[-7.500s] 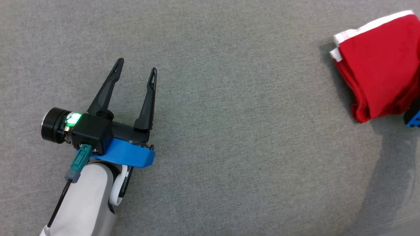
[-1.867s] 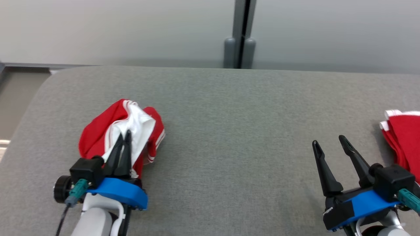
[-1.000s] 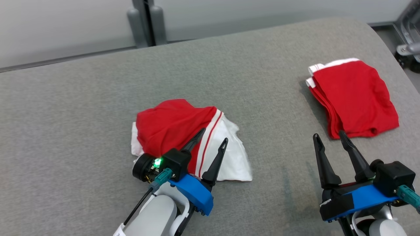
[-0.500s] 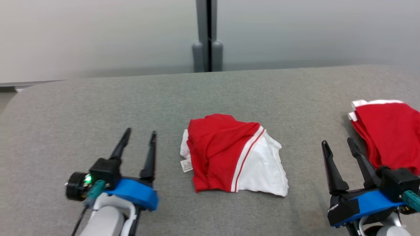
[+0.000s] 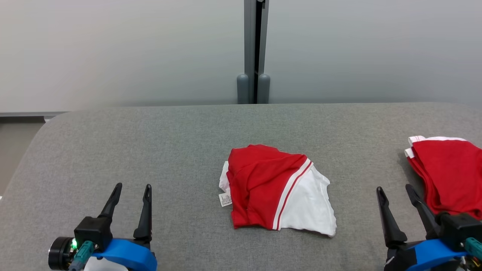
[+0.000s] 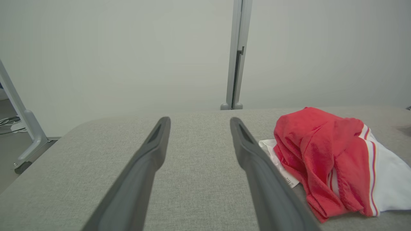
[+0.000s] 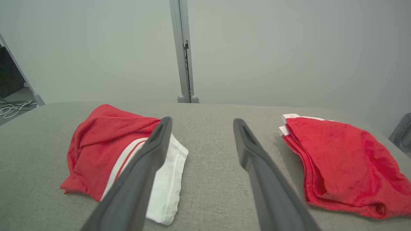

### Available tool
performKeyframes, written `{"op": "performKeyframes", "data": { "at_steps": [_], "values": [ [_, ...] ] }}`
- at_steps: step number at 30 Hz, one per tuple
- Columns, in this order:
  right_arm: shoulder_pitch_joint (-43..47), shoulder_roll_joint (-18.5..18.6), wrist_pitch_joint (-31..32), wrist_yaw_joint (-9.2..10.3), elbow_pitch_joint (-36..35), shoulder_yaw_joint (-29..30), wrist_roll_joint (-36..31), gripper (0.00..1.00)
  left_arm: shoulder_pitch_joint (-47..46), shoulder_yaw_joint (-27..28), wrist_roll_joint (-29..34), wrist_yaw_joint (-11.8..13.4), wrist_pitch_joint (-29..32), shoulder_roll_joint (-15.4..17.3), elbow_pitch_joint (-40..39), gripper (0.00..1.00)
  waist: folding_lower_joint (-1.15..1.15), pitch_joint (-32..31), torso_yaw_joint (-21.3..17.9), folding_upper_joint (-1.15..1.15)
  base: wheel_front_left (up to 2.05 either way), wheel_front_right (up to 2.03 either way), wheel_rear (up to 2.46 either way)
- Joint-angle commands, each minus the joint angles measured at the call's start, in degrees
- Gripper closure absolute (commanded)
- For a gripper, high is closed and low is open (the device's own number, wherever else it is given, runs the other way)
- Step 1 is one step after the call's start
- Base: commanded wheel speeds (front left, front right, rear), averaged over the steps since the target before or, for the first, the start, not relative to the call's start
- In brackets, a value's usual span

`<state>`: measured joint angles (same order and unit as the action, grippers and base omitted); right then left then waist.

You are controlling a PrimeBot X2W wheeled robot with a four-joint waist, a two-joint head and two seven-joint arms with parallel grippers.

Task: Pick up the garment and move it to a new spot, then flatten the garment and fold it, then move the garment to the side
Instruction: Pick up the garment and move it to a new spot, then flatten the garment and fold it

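Shortly before, the left gripper point(image 5: 133, 186) was closed on the garment point(image 5: 263, 184). Now its fingers stand wide and empty, and the garment lies crumpled in the middle of the grey surface point(image 5: 150, 143). The left gripper sits at 7 o'clock and the right gripper point(image 5: 394, 188) at 5 o'clock, also wide and empty; both point to 12. There are two garments; the second, a folded red garment point(image 5: 448, 169), is at 3 o'clock.
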<state>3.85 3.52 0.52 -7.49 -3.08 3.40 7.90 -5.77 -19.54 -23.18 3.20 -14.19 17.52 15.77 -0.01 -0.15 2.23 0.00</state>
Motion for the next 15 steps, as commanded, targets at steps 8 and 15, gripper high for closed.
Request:
{"op": "performKeyframes", "data": {
  "at_steps": [8,15],
  "values": [
    [3.5,-0.4,1.8,0.0,-2.8,1.0,-0.4,0.0,2.4,-0.5,-0.7,0.8,0.9,0.4,-1.3,0.0,0.01,-1.3,-1.3,0.0,0.0,0.0,0.0],
    [3.2,-0.5,2.1,0.0,-3.3,0.6,-0.1,0.0,2.7,-0.3,-1.3,1.2,0.8,0.5,-1.4,0.0,0.01,-1.2,-1.7,0.0,0.0,0.0,0.0]
  ]
}}
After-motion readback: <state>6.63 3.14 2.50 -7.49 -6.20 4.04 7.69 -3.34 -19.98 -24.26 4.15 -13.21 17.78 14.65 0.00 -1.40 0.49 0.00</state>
